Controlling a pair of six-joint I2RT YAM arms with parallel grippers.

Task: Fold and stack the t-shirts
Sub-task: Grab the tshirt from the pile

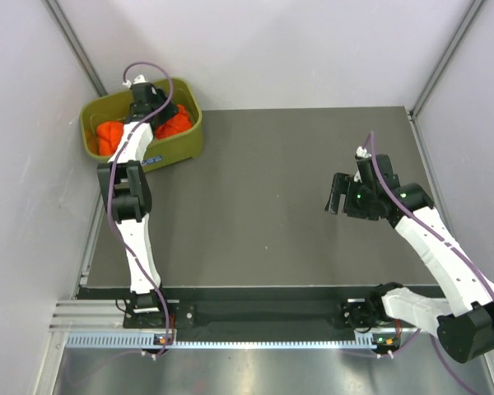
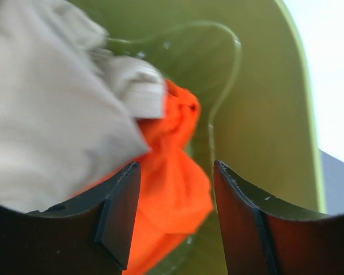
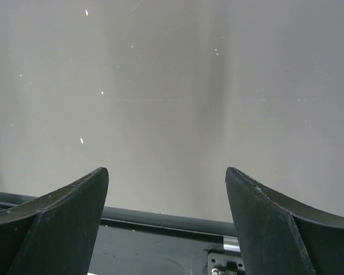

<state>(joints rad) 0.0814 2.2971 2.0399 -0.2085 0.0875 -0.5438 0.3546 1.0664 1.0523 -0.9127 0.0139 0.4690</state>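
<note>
The left gripper [image 2: 176, 172] is down inside the olive-green plastic bin [image 2: 264, 114], jaws apart. A crumpled fold of the bright orange cotton t-shirt [image 2: 175, 137] bulges up between them. A sliver of bin wall shows between the cloth and one finger, so nothing is clamped yet. The beige-tan cotton t-shirt [image 2: 51, 114] is heaped just beside the gripper's other finger, overlapping the orange one. Both shirts look light, limp and not slippery. A pinch on the raised orange ridge straight ahead of the fingertips should hold, though the beige layer may drag along. The right gripper [image 3: 167, 172] hangs wide apart and empty above the dark grey table [image 1: 263, 189], well apart from the bin
</note>
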